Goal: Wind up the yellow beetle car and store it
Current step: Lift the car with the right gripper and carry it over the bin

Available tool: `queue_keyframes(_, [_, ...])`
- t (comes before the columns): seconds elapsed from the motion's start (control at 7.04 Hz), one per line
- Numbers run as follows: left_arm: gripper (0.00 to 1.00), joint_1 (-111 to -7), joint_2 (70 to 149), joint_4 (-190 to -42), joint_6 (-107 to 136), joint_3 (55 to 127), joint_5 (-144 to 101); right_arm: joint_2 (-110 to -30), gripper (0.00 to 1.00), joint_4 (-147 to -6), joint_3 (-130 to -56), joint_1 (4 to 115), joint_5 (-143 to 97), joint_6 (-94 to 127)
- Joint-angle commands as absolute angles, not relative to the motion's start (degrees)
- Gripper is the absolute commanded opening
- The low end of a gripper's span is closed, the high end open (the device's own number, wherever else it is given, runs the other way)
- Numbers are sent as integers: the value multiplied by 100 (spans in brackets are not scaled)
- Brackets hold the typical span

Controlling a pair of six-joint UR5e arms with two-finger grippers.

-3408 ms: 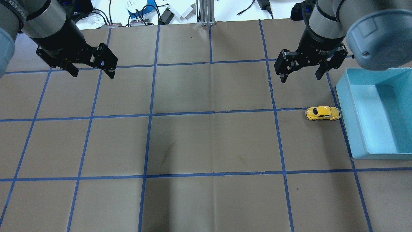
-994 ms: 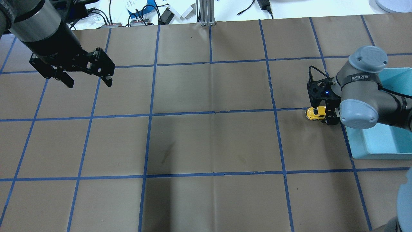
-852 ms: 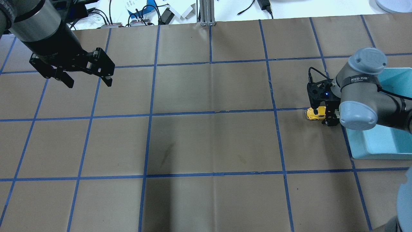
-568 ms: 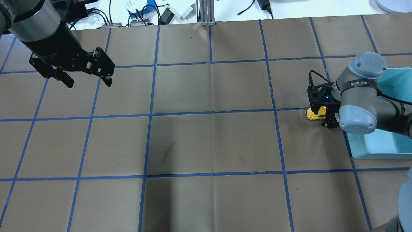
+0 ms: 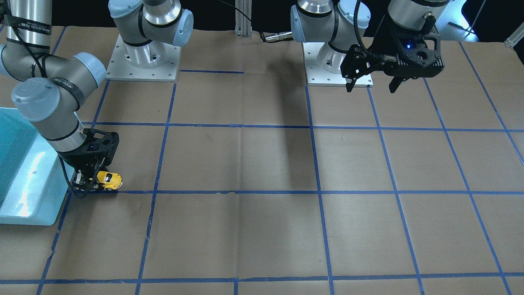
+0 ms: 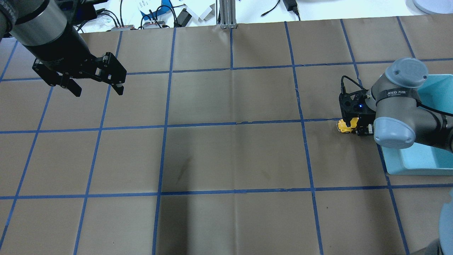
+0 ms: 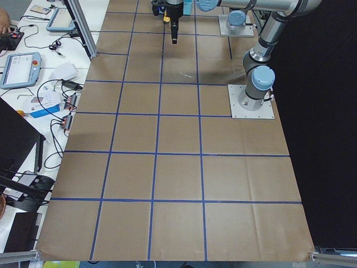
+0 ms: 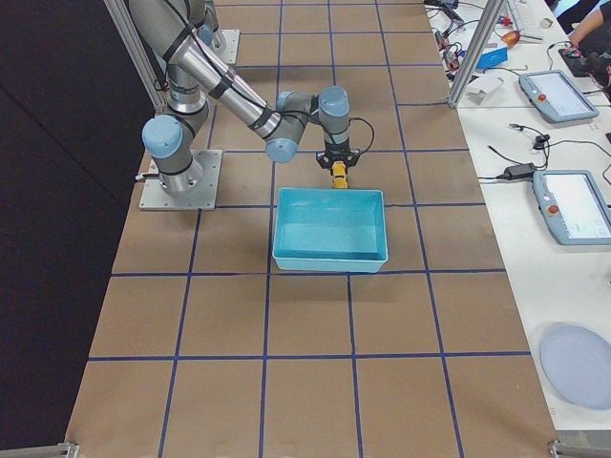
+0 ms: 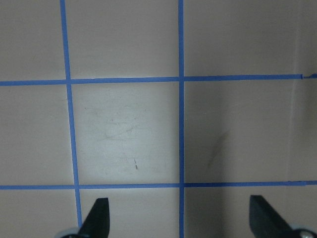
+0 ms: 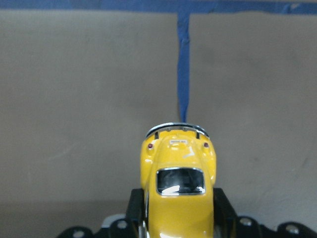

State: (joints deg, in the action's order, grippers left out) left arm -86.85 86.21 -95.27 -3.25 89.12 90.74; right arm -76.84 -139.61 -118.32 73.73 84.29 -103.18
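Fingers (image 10: 134,210) of our right gripper (image 5: 91,182) now clamp the yellow beetle car (image 10: 179,168) by its flanks. Seconds ago they hung apart above it, so we can begin winding. It sits on the table (image 6: 230,159) just beside the teal bin (image 6: 410,169) — left gripper (image 6: 98,91) spread wide

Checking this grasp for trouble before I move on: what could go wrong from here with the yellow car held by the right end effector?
1. The right end effector pinches the yellow beetle car by its glossy, rounded sides with one end sticking out, so it may slip or twist when dragged.
2. The teal bin stands right beside the car, so the wrist could bump its wall.
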Motion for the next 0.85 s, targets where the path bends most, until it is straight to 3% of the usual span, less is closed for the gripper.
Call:
queue_keyframes(0.0, [100, -8692, 8622, -9527, -325, 8903, 9079, -8015, 5, -13309, -11157, 7479, 8077, -9327])
queue_keyframes(0.28, [100, -8692, 8622, -9527, -325, 8912, 9079, -8147, 5, -12693, -10462, 7366, 8470, -9072])
queue_keyframes(0.71, [100, -8692, 8622, -9527, -325, 8912, 9079, -8183, 5, -12333, -10450, 5842, 8535, -7425])
